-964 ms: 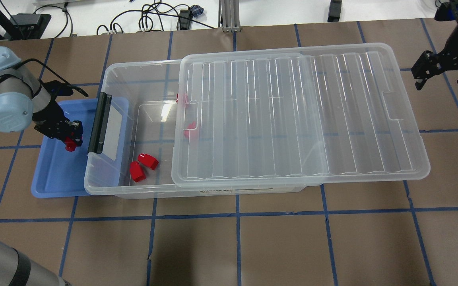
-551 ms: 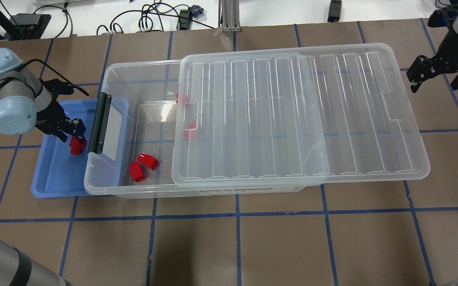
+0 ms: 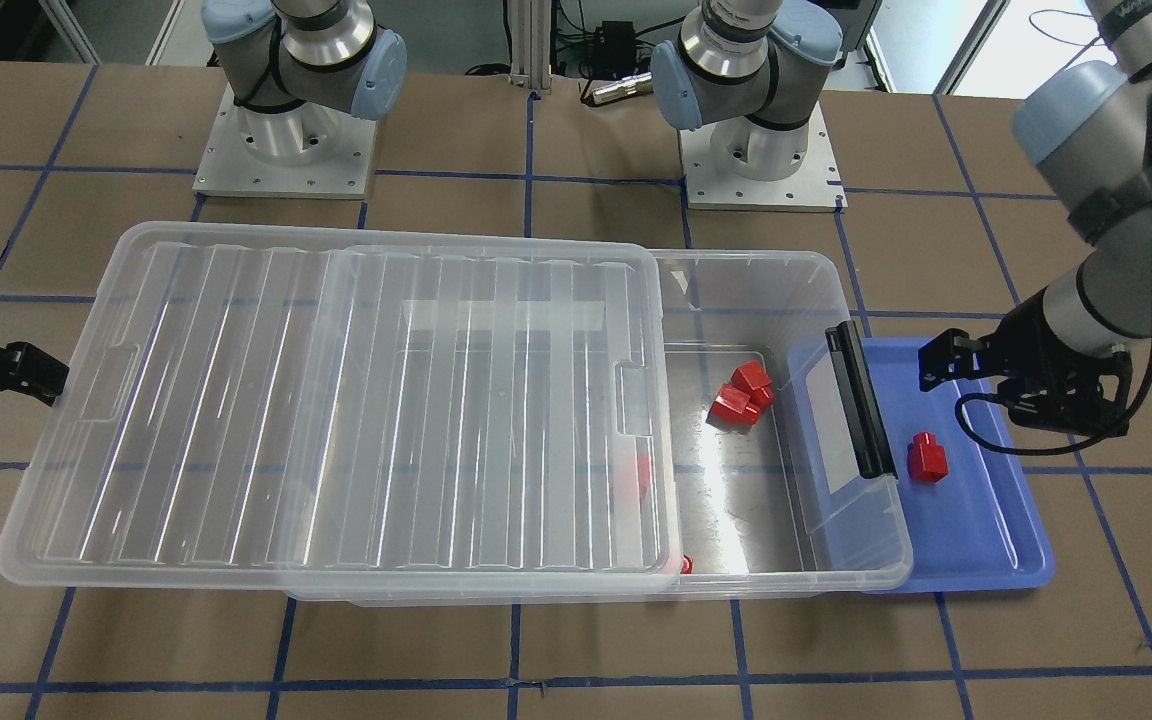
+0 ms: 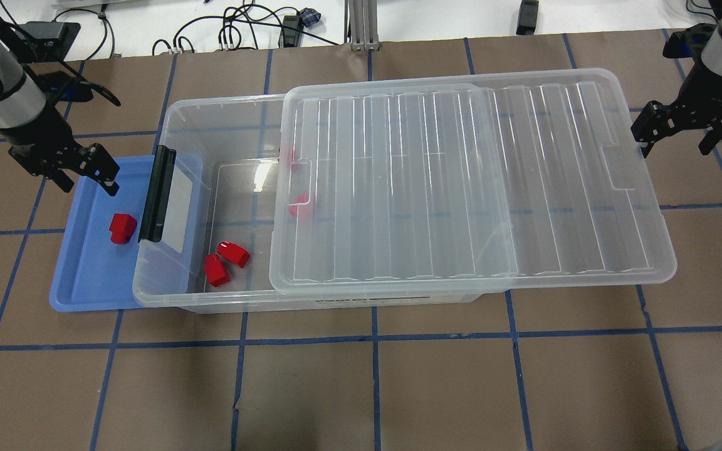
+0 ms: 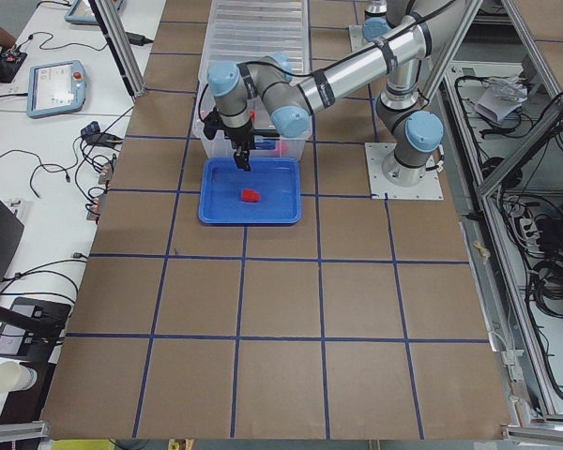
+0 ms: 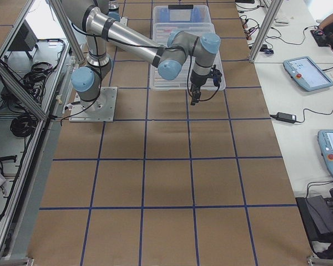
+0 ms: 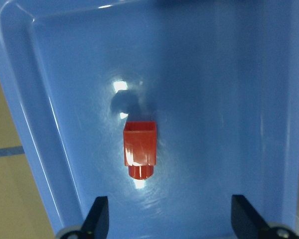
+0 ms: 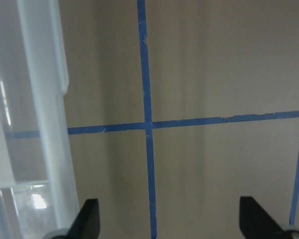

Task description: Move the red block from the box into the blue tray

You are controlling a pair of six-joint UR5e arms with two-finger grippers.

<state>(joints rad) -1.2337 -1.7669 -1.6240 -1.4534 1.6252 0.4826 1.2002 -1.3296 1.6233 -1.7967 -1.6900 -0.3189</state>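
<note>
A red block (image 4: 123, 227) lies on its side in the blue tray (image 4: 85, 275), free of any gripper; it also shows in the front view (image 3: 927, 459) and the left wrist view (image 7: 139, 149). My left gripper (image 4: 87, 183) is open and empty, above the tray's far end, apart from the block. The clear box (image 4: 176, 294) overlaps the tray's right side with its black latch (image 4: 157, 194). Its lid (image 4: 461, 181) is slid to the right. Two red blocks (image 4: 223, 263) lie in the uncovered end, and two more show faintly under the lid. My right gripper (image 4: 674, 143) is open and empty beside the lid's right end.
Brown paper with blue tape lines covers the table (image 4: 373, 388). Cables and a metal post (image 4: 361, 25) lie along the far edge. In the front view the two arm bases (image 3: 286, 150) stand behind the box.
My left gripper has let go of the red block into the tray, then lifted and pulled back toward the tray's far end. My right gripper has drifted slightly toward the lid's right end.
</note>
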